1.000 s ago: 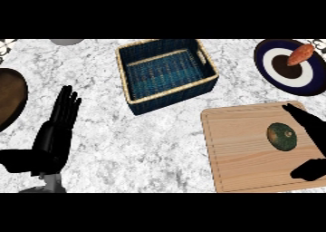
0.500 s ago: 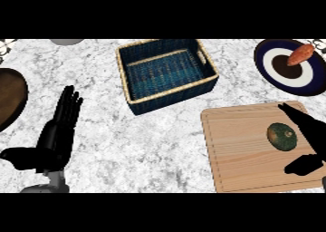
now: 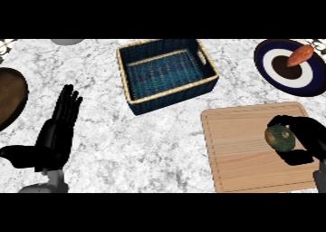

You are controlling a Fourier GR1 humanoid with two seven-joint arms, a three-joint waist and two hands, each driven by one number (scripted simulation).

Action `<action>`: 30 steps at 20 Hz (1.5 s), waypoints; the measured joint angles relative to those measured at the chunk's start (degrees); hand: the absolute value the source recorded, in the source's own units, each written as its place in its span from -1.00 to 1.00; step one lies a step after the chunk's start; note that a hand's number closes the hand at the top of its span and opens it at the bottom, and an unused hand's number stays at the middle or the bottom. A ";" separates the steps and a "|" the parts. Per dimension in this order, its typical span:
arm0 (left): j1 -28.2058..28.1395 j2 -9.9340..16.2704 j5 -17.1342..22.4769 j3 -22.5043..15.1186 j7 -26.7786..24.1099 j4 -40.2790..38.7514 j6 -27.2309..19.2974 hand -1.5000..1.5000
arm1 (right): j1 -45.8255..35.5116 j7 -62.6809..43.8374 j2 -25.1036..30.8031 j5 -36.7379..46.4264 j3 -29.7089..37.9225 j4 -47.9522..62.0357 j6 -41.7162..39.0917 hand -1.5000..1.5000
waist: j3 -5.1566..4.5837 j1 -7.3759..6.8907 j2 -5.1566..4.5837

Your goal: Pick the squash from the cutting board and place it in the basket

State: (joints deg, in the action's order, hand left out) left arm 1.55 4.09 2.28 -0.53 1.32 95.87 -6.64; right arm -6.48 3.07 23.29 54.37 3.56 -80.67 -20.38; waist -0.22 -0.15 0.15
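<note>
A dark green round squash point(image 3: 280, 137) lies on the wooden cutting board point(image 3: 242, 149) at the lower right. My right hand point(image 3: 309, 139) curls round the squash from its right side, fingers over its top and thumb below it. The blue woven basket point(image 3: 135, 92) with a tan rim stands at the upper middle, nothing inside it. My left hand point(image 3: 53, 135) rests open at the lower left, fingers straight and pointing up, thumb out to the left.
A blue and white plate point(image 3: 311, 77) with an orange-red vegetable point(image 3: 300, 55) on it sits at the upper right. A dark brown wooden plate point(image 3: 5, 102) lies at the left edge. A grey object point(image 3: 67, 41) shows at the top edge.
My right hand has moved left onto the squash and its fingers have curled round it. The left hand has barely shifted.
</note>
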 measured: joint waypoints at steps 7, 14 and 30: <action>-1.95 -1.11 -1.17 -0.91 -0.49 1.37 -0.26 0.00 | -1.15 3.17 0.05 3.41 -1.28 1.65 2.57 1.00 | -0.11 -0.01 0.09; -0.24 -1.52 -1.53 -2.44 0.10 0.99 0.54 0.00 | -4.12 -5.98 -13.09 13.51 -18.23 -3.63 2.00 1.00 | -0.80 -2.64 0.07; 3.06 -2.20 -1.77 -3.20 0.73 -1.94 0.89 0.00 | -18.21 -40.68 -23.03 -3.61 -54.05 -11.98 22.87 1.00 | 0.23 -4.97 -0.35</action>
State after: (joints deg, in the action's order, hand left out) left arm 4.61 1.89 0.51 -3.73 2.05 93.93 -5.75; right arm -24.69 -37.61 0.26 50.76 -50.48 -92.65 2.49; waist 0.01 -5.12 -0.20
